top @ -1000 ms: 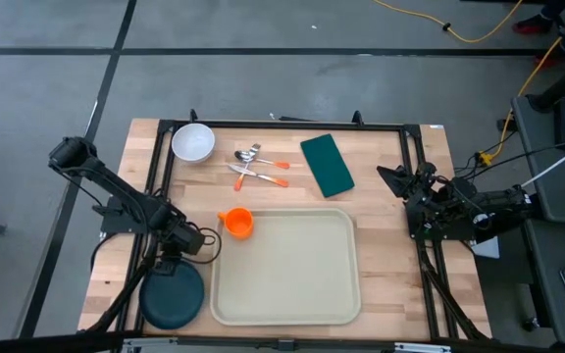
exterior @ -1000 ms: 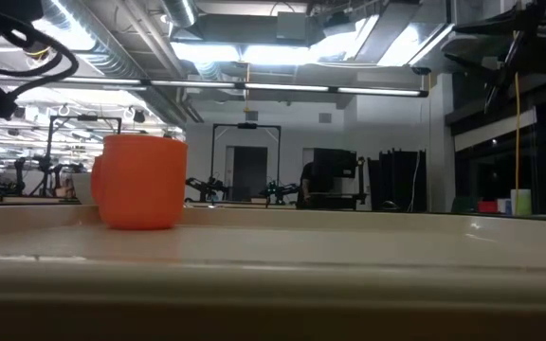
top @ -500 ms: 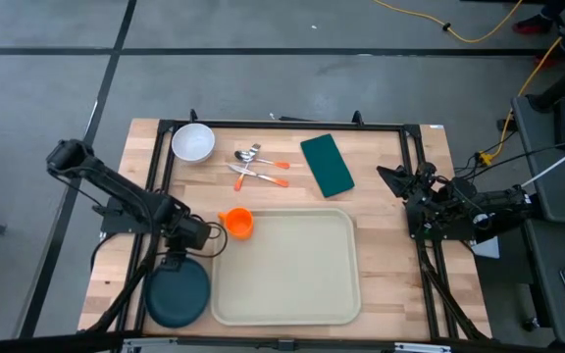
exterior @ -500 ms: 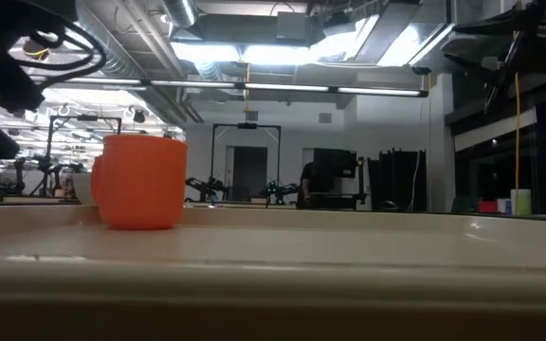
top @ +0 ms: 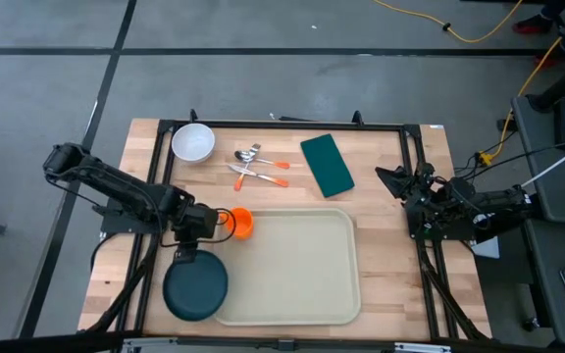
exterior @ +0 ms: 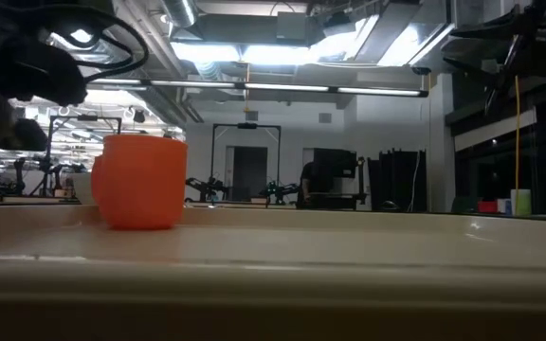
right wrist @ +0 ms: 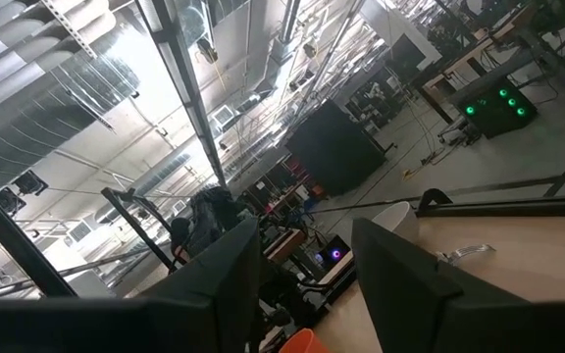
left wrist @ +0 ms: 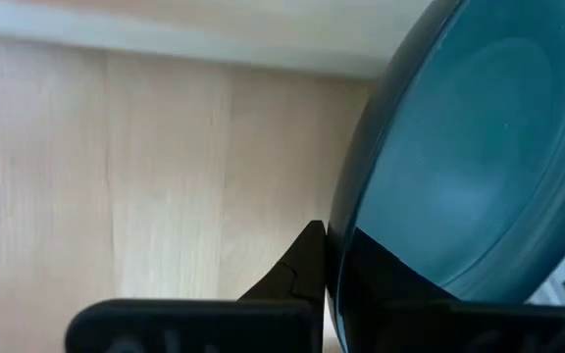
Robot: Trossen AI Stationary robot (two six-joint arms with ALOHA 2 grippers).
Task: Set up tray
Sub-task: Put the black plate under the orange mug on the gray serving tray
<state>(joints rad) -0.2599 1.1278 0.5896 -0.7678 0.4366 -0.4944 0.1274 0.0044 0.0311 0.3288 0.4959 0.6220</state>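
Carrying: left hand [top: 186, 257] is clenched on the far rim of the dark teal plate [top: 196, 287]; the left wrist view shows a finger [left wrist: 307, 265] pinching the rim, plate tilted.
Step in hand: moving the plate onto the tray [top: 292, 270]; judged as the next item of the setting, with the orange cup already on the tray.
Tray place: near middle of the bench [top: 400, 265], long side running left to right, the cream floor bare but for the orange cup.
Plate place: at the tray's near left corner, its right edge seeming to lap over the rim; I cannot tell whether it touches.
Next move: probably lift the plate clear of the raised rim, carry it right, lower it flat on the tray floor, then release.
Edges: the raised rim is the lip to clear; the orange cup [top: 240, 223] stands at the tray's far left corner, just beside the left arm, and could be knocked.
Open room: the tray floor to the right is free; white bowl [top: 193, 143], cutlery [top: 258, 168] and green napkin [top: 327, 164] lie far, well apart from the path.
Right hand [top: 396, 179]: waits at the right edge of the bench, fingers spread, holding nothing.
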